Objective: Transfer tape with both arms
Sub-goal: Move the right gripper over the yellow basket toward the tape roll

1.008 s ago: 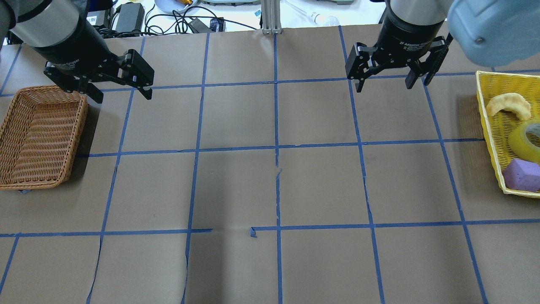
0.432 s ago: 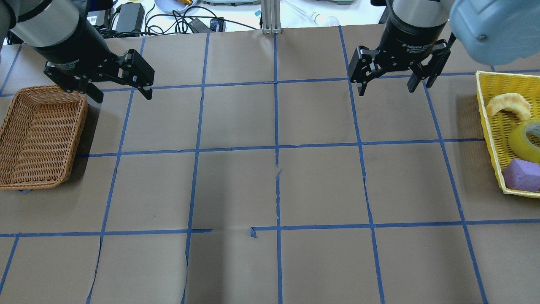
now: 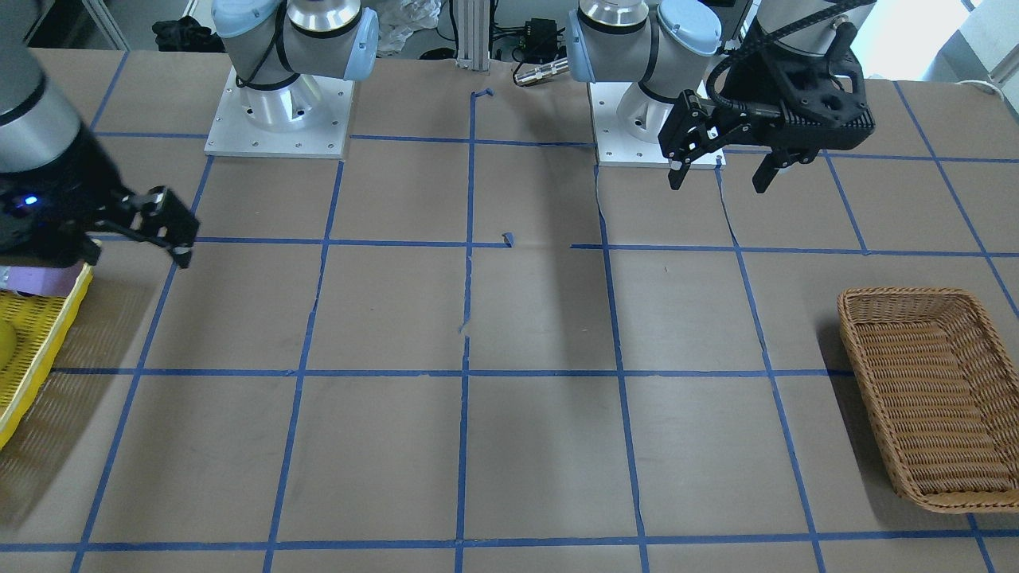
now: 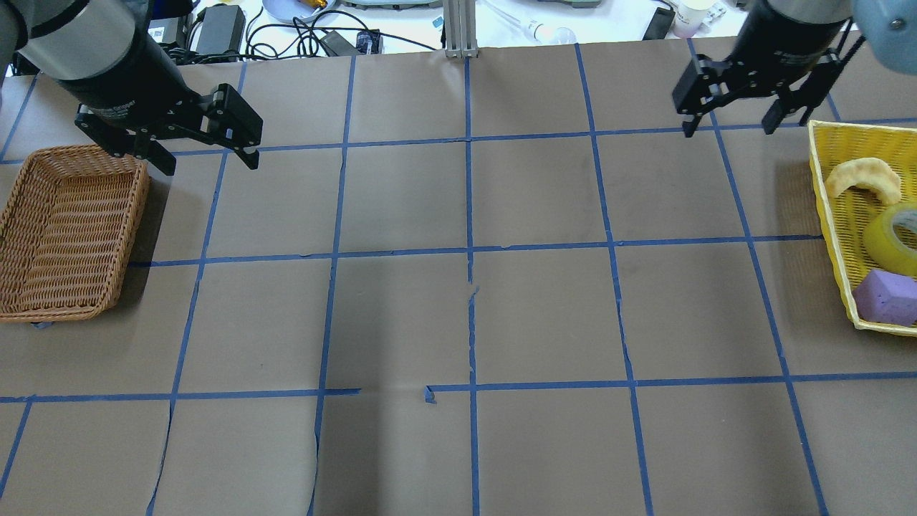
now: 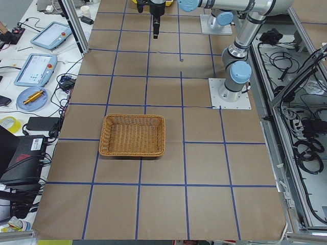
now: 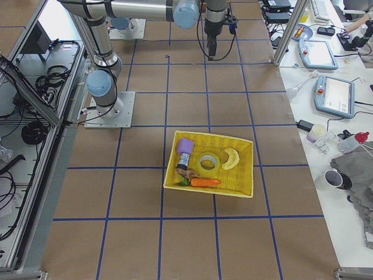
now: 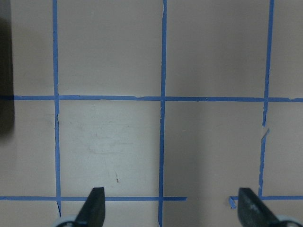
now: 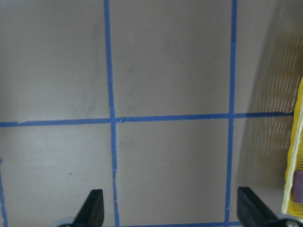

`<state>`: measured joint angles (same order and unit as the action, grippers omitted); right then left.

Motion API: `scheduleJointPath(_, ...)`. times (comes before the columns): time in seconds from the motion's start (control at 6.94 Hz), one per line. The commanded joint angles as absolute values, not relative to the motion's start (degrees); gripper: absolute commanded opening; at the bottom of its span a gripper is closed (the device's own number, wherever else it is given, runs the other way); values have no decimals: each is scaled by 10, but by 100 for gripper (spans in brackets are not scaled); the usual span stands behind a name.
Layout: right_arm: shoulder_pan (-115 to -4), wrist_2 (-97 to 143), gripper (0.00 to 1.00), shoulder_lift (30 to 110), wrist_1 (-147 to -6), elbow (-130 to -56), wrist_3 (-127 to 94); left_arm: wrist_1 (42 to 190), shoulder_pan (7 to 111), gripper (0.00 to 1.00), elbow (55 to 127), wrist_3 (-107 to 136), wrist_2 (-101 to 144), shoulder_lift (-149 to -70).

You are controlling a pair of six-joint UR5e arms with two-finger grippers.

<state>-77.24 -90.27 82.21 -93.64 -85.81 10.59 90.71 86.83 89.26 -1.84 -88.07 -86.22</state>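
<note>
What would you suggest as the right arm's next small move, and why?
Probably shift the right gripper sideways over the yellow basket, toward the tape. Its jaws stand open and empty, it hovers outside the basket's rim, and the tape lies inside, untouched.

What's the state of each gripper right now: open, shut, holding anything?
Left black two-finger gripper: jaws open, holding nothing.
Right black two-finger gripper: jaws open, holding nothing.

Glossy translucent tape (image 4: pixel 878 242), plastic mesh basket (image 4: pixel 832 208), rough woven wicker basket (image 4: pixel 127 215), matt brown paper table cover (image 4: pixel 401 201)
</note>
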Motion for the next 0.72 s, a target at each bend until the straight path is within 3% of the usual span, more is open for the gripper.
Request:
scheduleJointPath(0.0, -654, -911, 100, 736, -1044, -858, 223, 906, 868, 100, 892, -18, -881, -862)
scheduleJointPath(0.43, -587, -958, 100, 604, -1205, -857, 265, 907, 868, 100, 893, -18, -881, -862)
scheduleJointPath(0.58, -578, -978, 100, 596, -1204, -859, 267, 907, 868, 100, 893, -18, -881, -862)
